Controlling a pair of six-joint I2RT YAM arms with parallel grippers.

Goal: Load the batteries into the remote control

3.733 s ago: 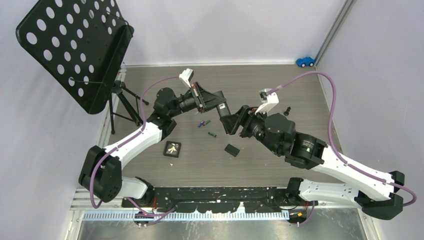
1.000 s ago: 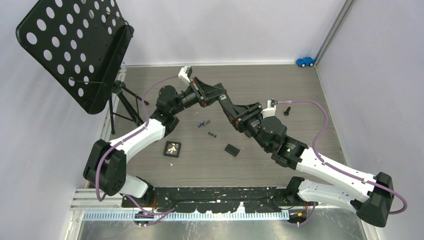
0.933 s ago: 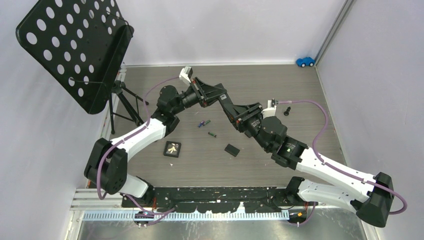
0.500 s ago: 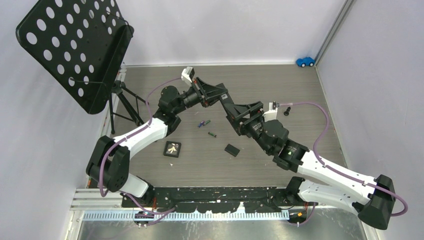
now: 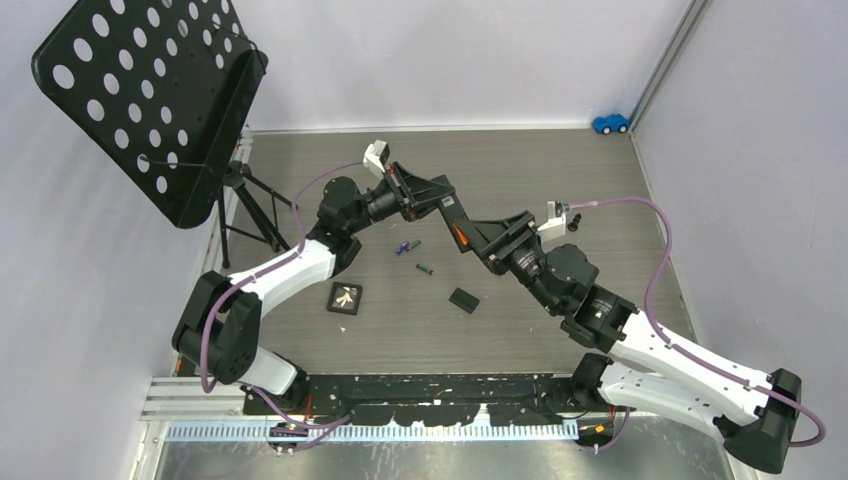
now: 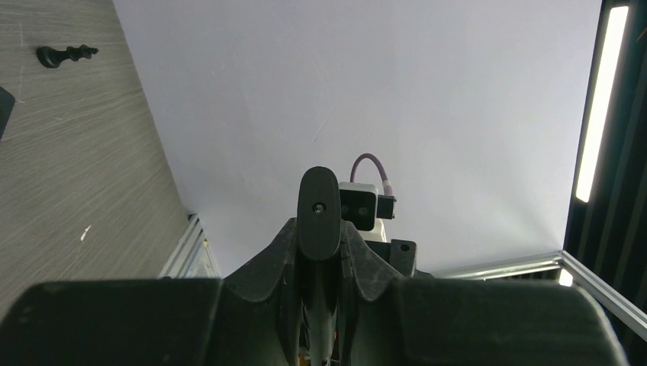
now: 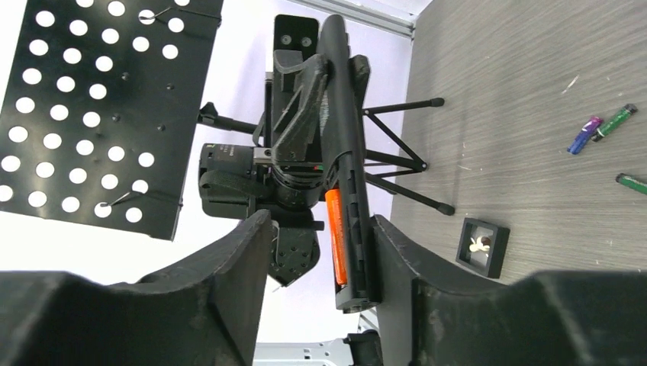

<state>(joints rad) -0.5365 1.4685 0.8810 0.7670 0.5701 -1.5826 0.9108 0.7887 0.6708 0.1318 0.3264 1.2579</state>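
Note:
My left gripper (image 5: 428,196) is shut on a black remote control (image 5: 447,215) and holds it in the air, its open battery bay facing the right wrist camera. An orange battery (image 7: 335,236) lies in that bay. My right gripper (image 7: 320,271) is open around the remote's free end (image 7: 352,286); the remote sits close to the right finger (image 7: 397,282), with a clear gap on the other side. In the left wrist view the remote's end (image 6: 318,210) sticks out between the shut fingers. On the table lie a blue battery (image 5: 403,247), a green one (image 5: 412,243) and a dark green one (image 5: 424,268).
A black cover plate (image 5: 463,299) and a small black framed box (image 5: 345,298) lie on the table nearer the arm bases. A black chess piece (image 5: 575,222) stands to the right. A perforated music stand (image 5: 150,100) fills the back left, and a blue toy car (image 5: 610,123) sits at the back right.
The right gripper has turned, and its jaws have narrowed around the remote's end. The left gripper has barely moved with the remote still in it.

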